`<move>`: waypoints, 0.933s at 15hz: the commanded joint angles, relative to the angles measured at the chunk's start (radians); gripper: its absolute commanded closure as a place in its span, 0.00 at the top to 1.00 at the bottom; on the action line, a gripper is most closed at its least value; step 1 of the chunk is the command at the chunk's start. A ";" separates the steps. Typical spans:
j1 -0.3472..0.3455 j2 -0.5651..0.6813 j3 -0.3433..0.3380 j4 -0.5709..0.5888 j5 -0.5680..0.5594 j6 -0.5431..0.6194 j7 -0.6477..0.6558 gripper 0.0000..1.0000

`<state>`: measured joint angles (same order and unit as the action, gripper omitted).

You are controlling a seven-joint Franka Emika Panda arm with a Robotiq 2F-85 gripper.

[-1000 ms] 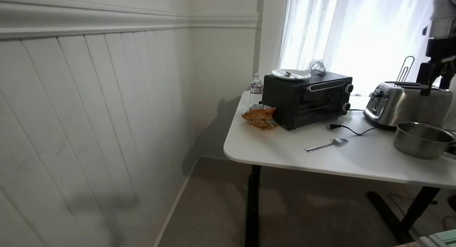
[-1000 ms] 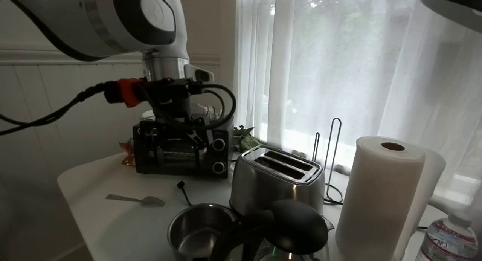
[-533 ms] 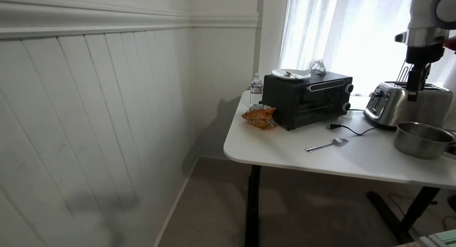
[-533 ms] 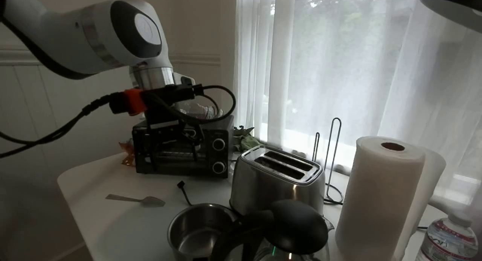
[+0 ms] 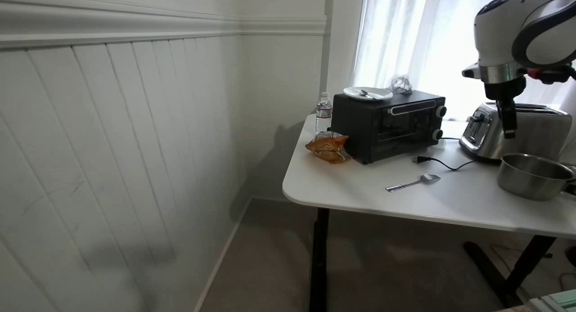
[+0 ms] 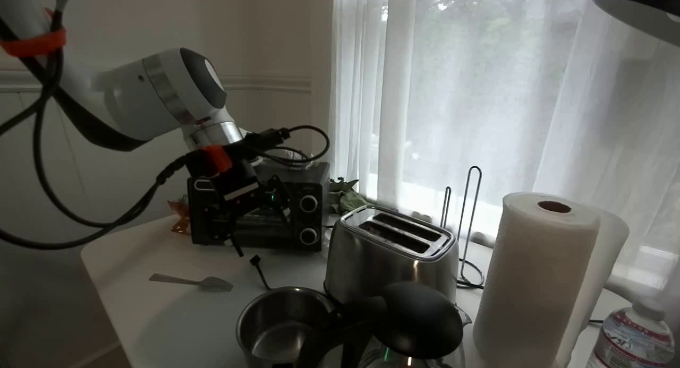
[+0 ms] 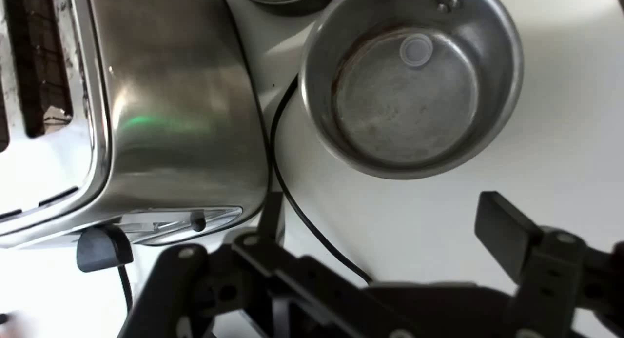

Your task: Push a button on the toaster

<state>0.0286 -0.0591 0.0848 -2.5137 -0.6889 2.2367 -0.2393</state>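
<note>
The silver toaster (image 5: 542,132) stands on the white table and also shows in an exterior view (image 6: 366,262). In the wrist view the toaster (image 7: 180,113) fills the left side. Its black lever (image 7: 105,249) sticks out from the end panel, with a small dark knob (image 7: 198,221) beside it. Buttons on that panel cannot be made out. My gripper (image 7: 382,213) is open and empty, its left finger beside the toaster's lower corner. In both exterior views the gripper (image 5: 509,134) (image 6: 264,241) is tilted, near the toaster's lever end, above the table.
A steel pot (image 7: 409,169) sits beside the toaster, close to the gripper. A black cord (image 7: 312,226) runs under the jaws. The black oven (image 5: 387,123), a fork (image 6: 212,284), a carafe with black lid (image 6: 419,320) and a paper roll (image 6: 536,272) are around.
The arm has come lower, moving leftward in an exterior view toward the toaster's lever end. The gripper has tilted from upright. The toaster and other objects have not moved.
</note>
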 commanded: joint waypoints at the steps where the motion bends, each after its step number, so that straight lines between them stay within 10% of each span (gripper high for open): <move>1: 0.013 0.021 -0.009 0.015 -0.018 -0.002 -0.001 1.00; 14: -0.024 0.190 -0.062 0.114 -0.040 0.150 -0.174 1.00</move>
<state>0.0217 0.0654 0.0432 -2.4471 -0.7293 2.3562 -0.3497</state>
